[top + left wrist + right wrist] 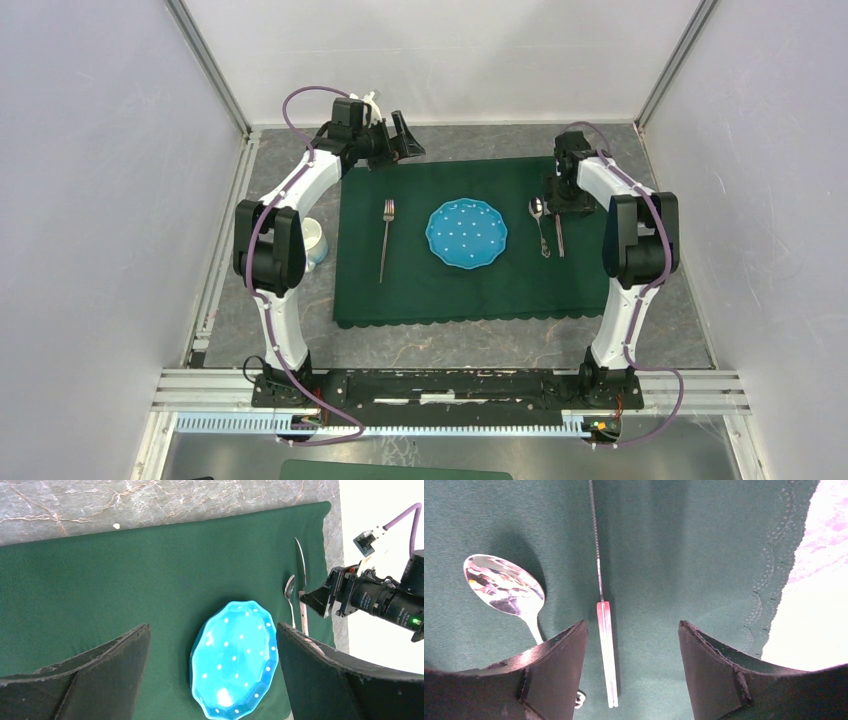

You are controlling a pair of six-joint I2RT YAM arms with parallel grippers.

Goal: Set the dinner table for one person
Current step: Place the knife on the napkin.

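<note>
- Setting surface: the dark-grey stone-look counter [480, 345], veined pale and reddish, fills the floor of the walled cell. A dark green scallop-edged cloth [420, 280] lies at its middle, with bare stone showing around it.
- Already laid: a round turquoise plate with white dots [466, 234] sits at the cloth's centre. A silver metal fork [386, 238] lies to its left, apart from the rim. A silver metal spoon [539, 224] and a slim metal table knife [559, 235] lie side by side to its right, the spoon nearer the plate.
- Judged outstanding: a pale white-and-blue mug [314, 243] stands on the bare counter just off the cloth's left edge, partly hidden by the left arm, and has not yet joined the setting. No napkin is visible.
- Left tool [408, 140]: jaws spread to their widest and empty, held above the cloth's far left corner.
- Right tool [633, 625]: jaws well apart, straddling the knife's handle. The handle lies flat on the cloth touching neither finger, so nothing is gripped.
- Writing: no brand, label or lettering can be read in any view.
</note>
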